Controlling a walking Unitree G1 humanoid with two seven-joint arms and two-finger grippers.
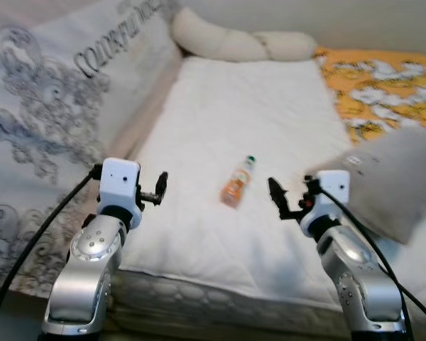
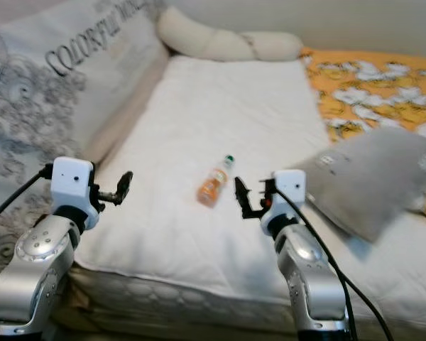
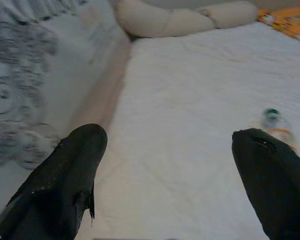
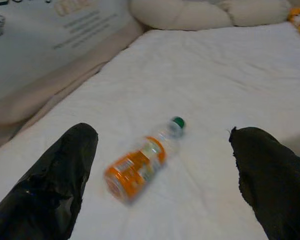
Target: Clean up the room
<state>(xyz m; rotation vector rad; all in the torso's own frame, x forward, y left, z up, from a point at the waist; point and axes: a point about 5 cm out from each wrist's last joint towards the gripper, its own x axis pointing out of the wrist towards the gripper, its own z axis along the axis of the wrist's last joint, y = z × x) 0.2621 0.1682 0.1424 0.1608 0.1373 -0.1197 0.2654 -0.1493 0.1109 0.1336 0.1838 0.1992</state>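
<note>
A small bottle (image 1: 238, 182) with an orange label and green cap lies on its side in the middle of the white bed (image 1: 255, 114); it also appears between the fingers' line of sight as bottle (image 4: 142, 162). My right gripper (image 1: 279, 199) hovers open just right of the bottle, a short way from it, empty. My left gripper (image 1: 160, 187) is held open over the bed's left part, well left of the bottle (image 3: 272, 125), with nothing between its fingers (image 3: 65, 180).
A grey pillow (image 1: 394, 181) lies at the right beside my right arm. An orange patterned blanket (image 1: 383, 85) covers the far right. A long cream bolster (image 1: 241, 42) lies at the head. A printed grey fabric (image 1: 50, 121) lines the left side.
</note>
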